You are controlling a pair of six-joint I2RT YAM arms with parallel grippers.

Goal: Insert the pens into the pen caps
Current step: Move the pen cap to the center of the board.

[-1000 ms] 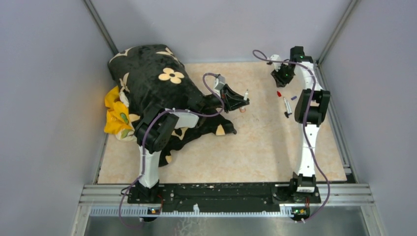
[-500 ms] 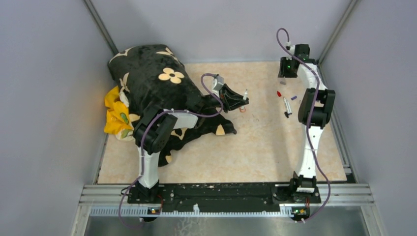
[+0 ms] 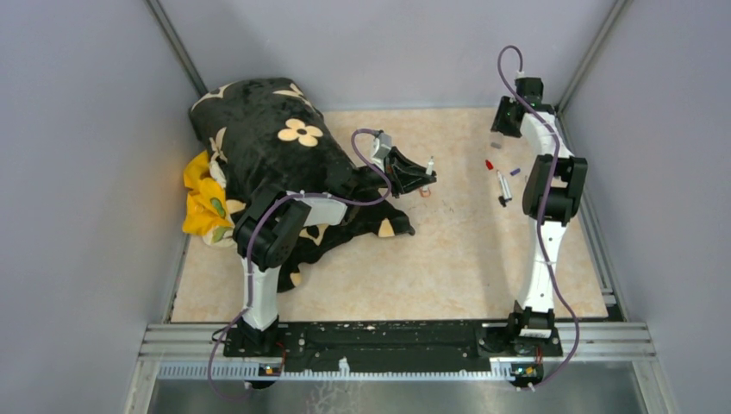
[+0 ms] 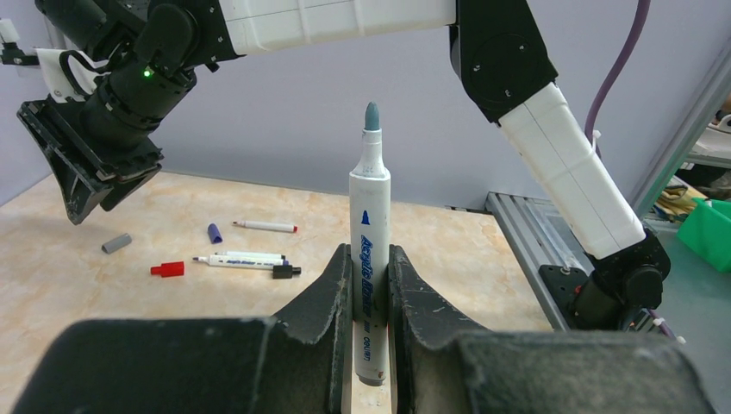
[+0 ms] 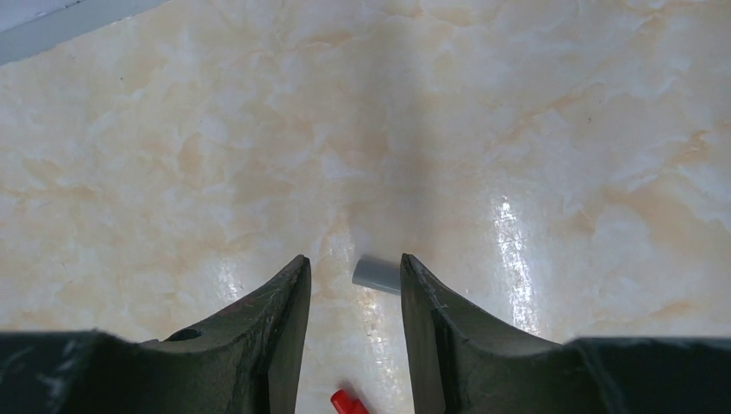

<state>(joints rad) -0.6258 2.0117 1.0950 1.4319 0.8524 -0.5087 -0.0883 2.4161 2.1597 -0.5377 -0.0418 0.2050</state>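
The left fingers [image 4: 323, 293] are closed narrowly on a white marker [image 4: 371, 259], gripping the lower barrel and holding it upright. Its bare grey-green tip points up and it has no cap. In the overhead view this marker [image 3: 430, 162] stands near the middle of the bench [image 3: 448, 259], a little toward 12 o'clock. A small orange item [image 3: 423, 193] lies on the bench just below it, too small to identify.

The right fingers [image 5: 276, 328] are partly spread and hold nothing. They point down over the far right corner of the bench, at about 1 o'clock from its middle. A grey cap [image 5: 375, 274] lies flat on the bench and shows in the gap between them, close to the right-hand finger. I cannot tell whether it touches that finger.

The other loose pieces lie at about 2 o'clock from the bench's middle. A red cap [image 3: 489, 164] lies at 6 o'clock of the grey cap [image 3: 496, 145]. A purple cap [image 3: 515, 172] lies at 4 o'clock of the red one. A white marker with a black cap [image 3: 502, 187] lies at 5 o'clock of the red one. The left wrist view also shows a thin pen [image 4: 265, 226] with a red tip, lying just beside the purple cap.

A black flowered blanket [image 3: 276, 147] and a yellow cloth [image 3: 203, 203] are heaped at 9 to 10 o'clock.
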